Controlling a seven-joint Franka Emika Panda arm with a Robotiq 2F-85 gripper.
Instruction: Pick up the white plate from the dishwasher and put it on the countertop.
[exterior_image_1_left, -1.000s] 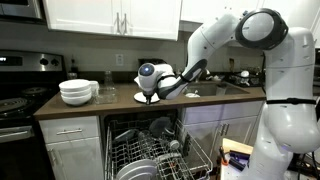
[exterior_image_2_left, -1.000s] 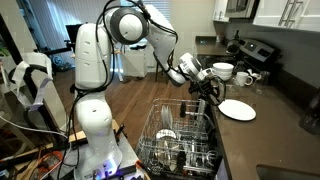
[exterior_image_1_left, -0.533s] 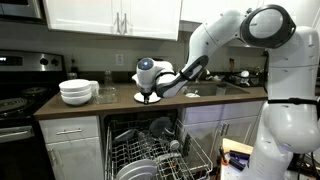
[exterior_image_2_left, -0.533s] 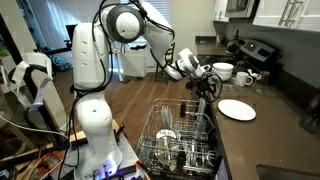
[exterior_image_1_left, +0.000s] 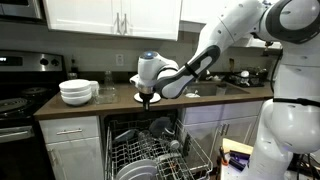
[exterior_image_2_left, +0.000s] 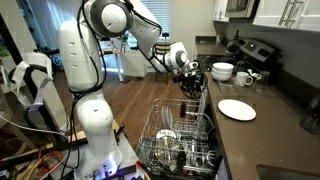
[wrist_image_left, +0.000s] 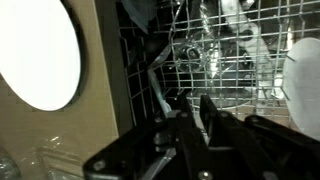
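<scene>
The white plate (exterior_image_1_left: 160, 97) lies flat on the dark brown countertop (exterior_image_1_left: 110, 104), just above the open dishwasher (exterior_image_1_left: 150, 155). It also shows in an exterior view (exterior_image_2_left: 237, 109) and as a bright disc at the left of the wrist view (wrist_image_left: 40, 50). My gripper (exterior_image_1_left: 146, 100) (exterior_image_2_left: 193, 89) hangs over the counter's front edge beside the plate, above the wire rack (exterior_image_2_left: 180, 135). In the wrist view its fingers (wrist_image_left: 185, 100) are close together with nothing between them, over the rack (wrist_image_left: 220, 60).
A stack of white bowls (exterior_image_1_left: 78, 92) (exterior_image_2_left: 222, 71) and a glass (exterior_image_1_left: 107, 93) stand on the counter near the black stove (exterior_image_1_left: 15, 100). The pulled-out rack holds several dishes. A sink (exterior_image_1_left: 230, 88) lies further along.
My gripper has moved off the plate toward the counter's front edge and over the dishwasher rack. The plate stays where it lay on the countertop.
</scene>
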